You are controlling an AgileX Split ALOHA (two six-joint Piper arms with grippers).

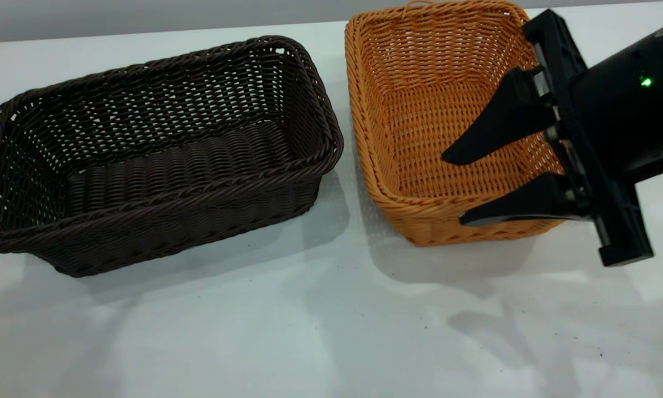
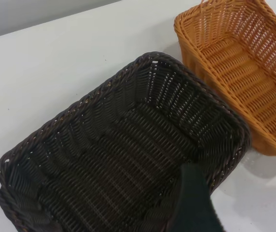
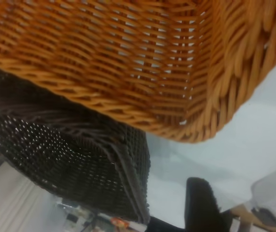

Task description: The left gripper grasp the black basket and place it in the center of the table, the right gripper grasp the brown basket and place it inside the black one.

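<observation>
Jaws of your right gripper (image 1: 455,188) stand spread at the right of the frame, one finger over the brown basket (image 1: 419,110), the other against its near wall. Your left gripper (image 2: 193,203) shows one dark finger over the black basket (image 1: 143,149); whether it is spread or closed, you cannot tell. Both baskets sit side by side on the white counter (image 1: 309,331), apart.

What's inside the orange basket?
Nothing lies in the brown basket: only its woven bottom shows. The right tool hangs open over its near corner, one finger above the inside, hiding part of the bottom and right wall.
</observation>
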